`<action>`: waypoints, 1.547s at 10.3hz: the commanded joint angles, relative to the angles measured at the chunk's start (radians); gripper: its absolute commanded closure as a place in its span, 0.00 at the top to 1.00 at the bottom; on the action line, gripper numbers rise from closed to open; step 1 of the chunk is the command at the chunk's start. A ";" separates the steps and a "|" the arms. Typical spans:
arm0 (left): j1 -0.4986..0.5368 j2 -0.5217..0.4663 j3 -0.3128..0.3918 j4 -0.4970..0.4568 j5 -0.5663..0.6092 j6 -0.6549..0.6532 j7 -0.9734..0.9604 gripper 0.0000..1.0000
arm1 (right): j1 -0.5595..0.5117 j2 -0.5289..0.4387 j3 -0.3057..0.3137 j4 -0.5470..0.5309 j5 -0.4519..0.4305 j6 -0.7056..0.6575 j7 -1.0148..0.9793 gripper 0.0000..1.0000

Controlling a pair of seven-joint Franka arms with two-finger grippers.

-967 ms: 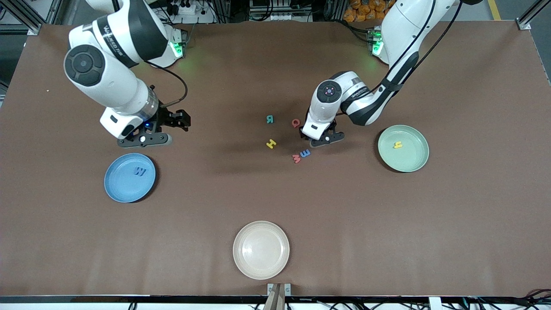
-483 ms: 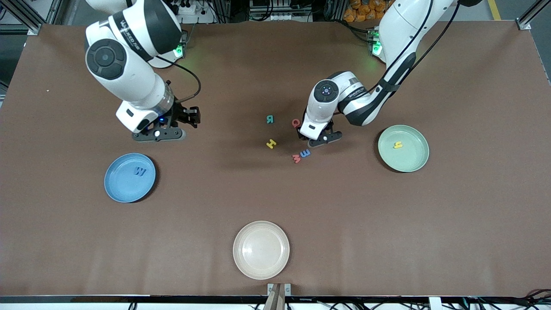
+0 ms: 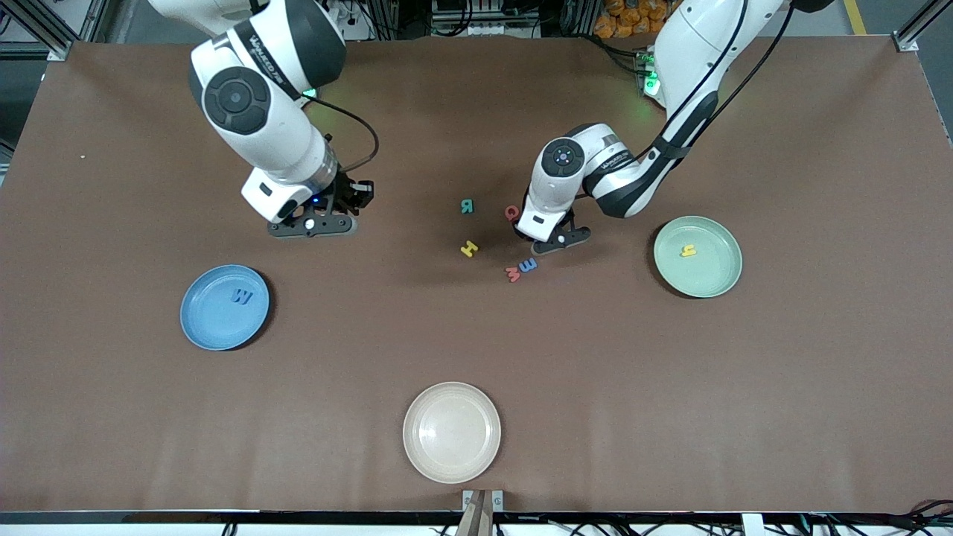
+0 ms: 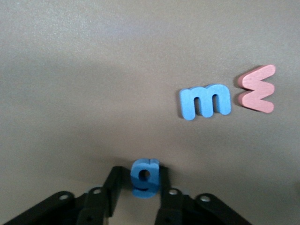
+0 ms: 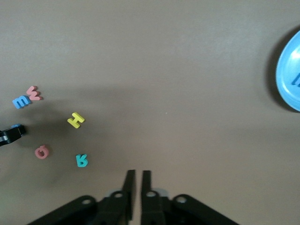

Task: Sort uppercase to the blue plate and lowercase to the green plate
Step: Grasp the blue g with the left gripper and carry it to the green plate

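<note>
- The left end effector (image 4: 145, 187) is closing on the blue g (image 4: 144, 177), across its side edges just above the desk (image 3: 670, 387), beside the red Q (image 3: 511, 213).
- The foam letters look light, thin and compressible; judged from this, a gentle grip on the two side edges should suffice.
- The blue m (image 4: 205, 101) and red w (image 4: 257, 89) nearly touch each other; taking one may nudge the other.
- The right end effector (image 5: 137, 183), fingers nearly together and empty, hangs over bare desk between the blue plate (image 3: 205, 327) and the teal R (image 3: 467, 206).
- The yellow H (image 3: 469, 249) lies flat and apart, so its straight bars offer the easiest hold.
- The blue W (image 3: 240, 297) is in the blue plate; the yellow h (image 3: 688, 251) is in the green plate (image 3: 718, 279).
</note>
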 commanded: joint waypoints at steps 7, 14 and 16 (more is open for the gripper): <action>0.022 -0.040 0.005 0.039 0.038 -0.180 0.088 0.00 | 0.115 0.095 0.082 -0.022 0.018 0.148 0.159 0.67; 0.198 -0.216 0.072 0.024 0.030 -0.504 0.795 0.00 | 0.228 0.202 0.118 -0.143 -0.043 0.401 0.201 0.67; 0.244 -0.244 0.115 0.013 0.039 -0.547 0.956 0.00 | 0.258 0.260 0.118 -0.143 -0.113 0.446 0.280 0.66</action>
